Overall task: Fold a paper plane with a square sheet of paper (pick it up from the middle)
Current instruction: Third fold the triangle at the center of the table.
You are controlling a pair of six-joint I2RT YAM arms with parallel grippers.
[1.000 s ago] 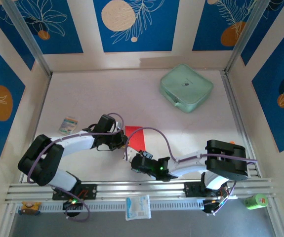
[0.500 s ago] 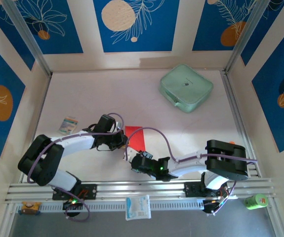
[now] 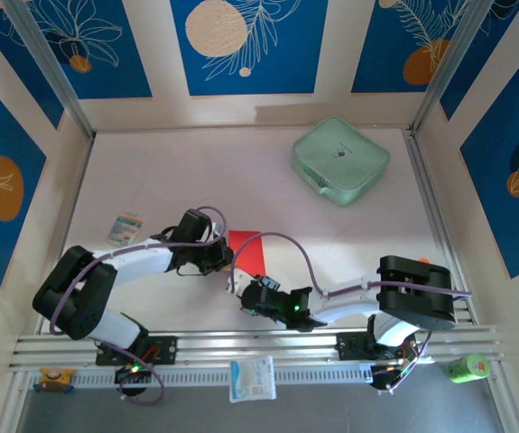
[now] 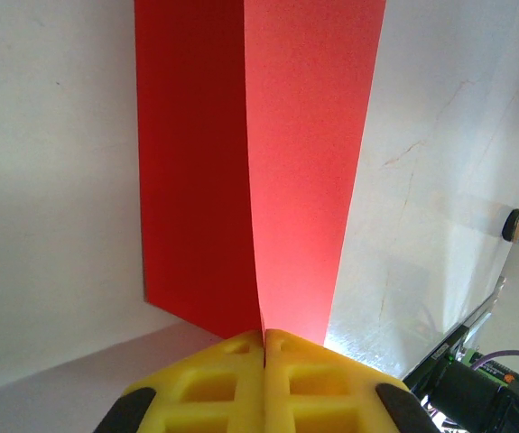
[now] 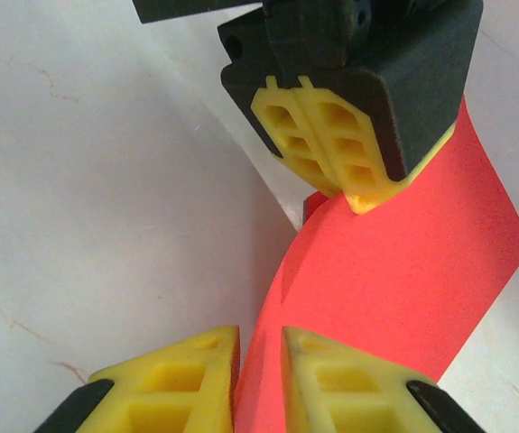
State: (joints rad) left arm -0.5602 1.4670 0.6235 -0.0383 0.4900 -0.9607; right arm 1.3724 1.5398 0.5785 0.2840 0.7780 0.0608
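A pale worktop (image 3: 196, 171), its surface faintly veined with hairline marks, carries a mint-green rounded zip case (image 3: 340, 160) lying flat near its far right corner. Well apart from it, close to the left edge, lies a small white printed packet (image 3: 125, 227). A bright red square sheet of paper (image 3: 248, 251) sits near the middle of the near half; whether any of it rests flat on the surface cannot be told. An aluminium rail (image 3: 259, 341) runs along the near edge.
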